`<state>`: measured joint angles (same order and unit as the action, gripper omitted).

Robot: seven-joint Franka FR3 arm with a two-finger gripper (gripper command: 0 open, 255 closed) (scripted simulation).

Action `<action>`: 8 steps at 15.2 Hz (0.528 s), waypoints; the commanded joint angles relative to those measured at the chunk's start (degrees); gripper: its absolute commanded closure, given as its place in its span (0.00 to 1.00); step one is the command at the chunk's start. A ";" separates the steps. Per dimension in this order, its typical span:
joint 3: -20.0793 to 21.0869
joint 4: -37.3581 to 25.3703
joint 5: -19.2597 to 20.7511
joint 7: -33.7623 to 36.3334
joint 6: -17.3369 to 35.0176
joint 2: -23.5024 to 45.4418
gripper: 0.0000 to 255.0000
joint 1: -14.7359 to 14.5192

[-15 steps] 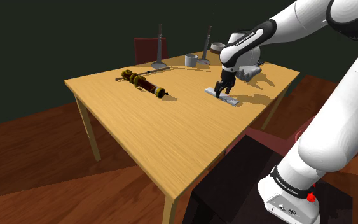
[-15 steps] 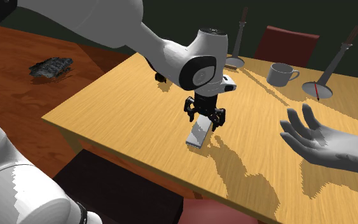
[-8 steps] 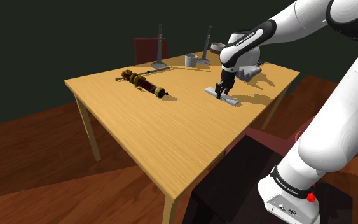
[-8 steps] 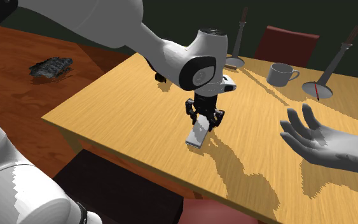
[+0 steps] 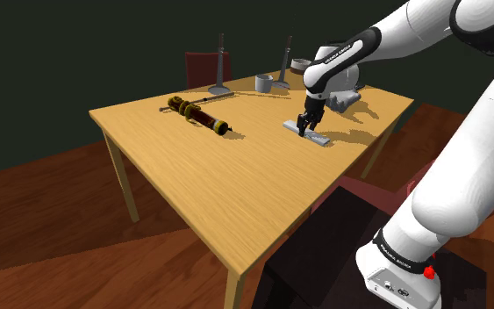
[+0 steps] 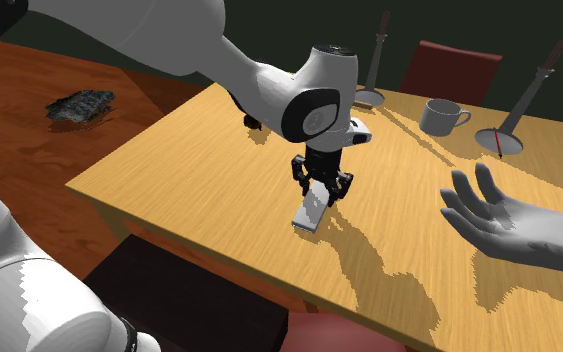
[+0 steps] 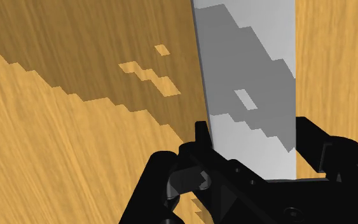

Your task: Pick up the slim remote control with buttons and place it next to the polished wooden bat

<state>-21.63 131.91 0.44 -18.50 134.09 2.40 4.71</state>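
Two black fingers of the gripper clamp the slim grey remote across its width, flat on the wooden table, ready for lifting; the dark red bat lies at its ten o'clock in the shoulder view.

A home dining room, it seems: a wooden table, a dark red chair drawn up to it, a mug, wooden floor.

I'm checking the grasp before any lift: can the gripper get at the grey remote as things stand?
Probably yes: the gripper stands over the remote on the table, fingers clasping its long edges, nothing else close by.
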 commanded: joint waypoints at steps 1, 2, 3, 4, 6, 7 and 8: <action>-0.01 -0.27 0.28 0.19 -0.76 -0.56 1.00 -0.02; -0.02 -0.55 0.52 0.36 -1.53 -1.08 1.00 -0.04; -0.02 -0.83 0.77 0.52 -2.30 -1.60 1.00 -0.06; -0.02 -1.13 1.00 0.68 -3.07 -2.10 1.00 -0.07; 0.01 -1.77 1.43 0.98 -4.62 -3.07 1.00 -0.10; 0.02 -2.11 1.63 1.11 -5.39 -3.53 1.00 -0.11; 0.05 -2.46 1.82 1.24 -6.16 -3.98 1.00 -0.12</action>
<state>-21.63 129.99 2.09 -17.42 128.87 -1.17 4.62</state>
